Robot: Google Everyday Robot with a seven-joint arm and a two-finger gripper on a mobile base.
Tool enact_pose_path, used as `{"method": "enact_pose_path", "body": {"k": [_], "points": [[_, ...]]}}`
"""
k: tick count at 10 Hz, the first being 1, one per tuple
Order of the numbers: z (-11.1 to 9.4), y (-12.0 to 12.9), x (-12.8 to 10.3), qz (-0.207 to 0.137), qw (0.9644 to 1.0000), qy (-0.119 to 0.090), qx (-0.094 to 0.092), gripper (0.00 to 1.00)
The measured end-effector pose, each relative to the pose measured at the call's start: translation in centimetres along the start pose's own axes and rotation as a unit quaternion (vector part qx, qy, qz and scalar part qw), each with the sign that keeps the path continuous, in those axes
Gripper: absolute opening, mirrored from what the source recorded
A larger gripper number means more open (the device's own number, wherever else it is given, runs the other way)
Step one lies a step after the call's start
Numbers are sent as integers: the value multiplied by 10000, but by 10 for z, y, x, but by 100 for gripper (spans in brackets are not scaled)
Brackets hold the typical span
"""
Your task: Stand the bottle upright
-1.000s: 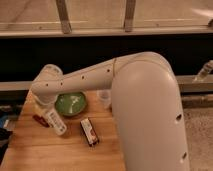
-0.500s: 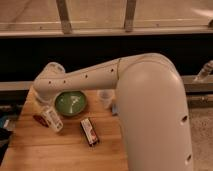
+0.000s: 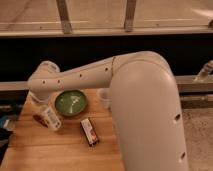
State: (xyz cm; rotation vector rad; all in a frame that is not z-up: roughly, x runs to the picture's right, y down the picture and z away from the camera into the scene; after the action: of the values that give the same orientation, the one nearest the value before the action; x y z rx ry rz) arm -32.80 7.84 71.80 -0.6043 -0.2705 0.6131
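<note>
A: Setting: wooden table [image 3: 60, 150] below a dark wall and a pale rail. Landmark: the green bowl [image 3: 70, 103]. The bottle [image 3: 52, 119] sits just left of the bowl, slightly nearer the camera. It is tilted, neither flat nor upright.

B: Tool?

A: The tool [image 3: 38, 101] hangs at the end of the white arm [image 3: 80, 77], left of the bowl, over the bottle's upper end. Fingers together. Whether they pinch the bottle's top or only rest against it, cannot tell.

B: Neighbours?

A: A small dark red object [image 3: 38, 118] lies on the bottle's far side from the bowl, close against it. A black-and-red box [image 3: 90, 131] lies camera-side of the bowl, apart from the bottle. A clear cup [image 3: 103, 96] stands right of the bowl.

B: How to finish it well?

A: Judgement only. Keep the bottle's lower end planted on the table as a pivot and swing the top up, away from the bowl's rim. Slow down near vertical. Let go only once the base sits flat. A slim bottle probably topples easily, so the tool should leave straight upward without brushing it.
</note>
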Motion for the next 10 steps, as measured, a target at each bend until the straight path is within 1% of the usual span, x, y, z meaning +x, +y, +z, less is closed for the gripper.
{"method": "enact_pose_path", "body": {"k": [3,9,10], "points": [[2,0,-1,-31,10000,54,35,2],[-1,0,-3,-64,9999,101,110,2],[-1,0,-1,-58,9998,141,134,2]]}}
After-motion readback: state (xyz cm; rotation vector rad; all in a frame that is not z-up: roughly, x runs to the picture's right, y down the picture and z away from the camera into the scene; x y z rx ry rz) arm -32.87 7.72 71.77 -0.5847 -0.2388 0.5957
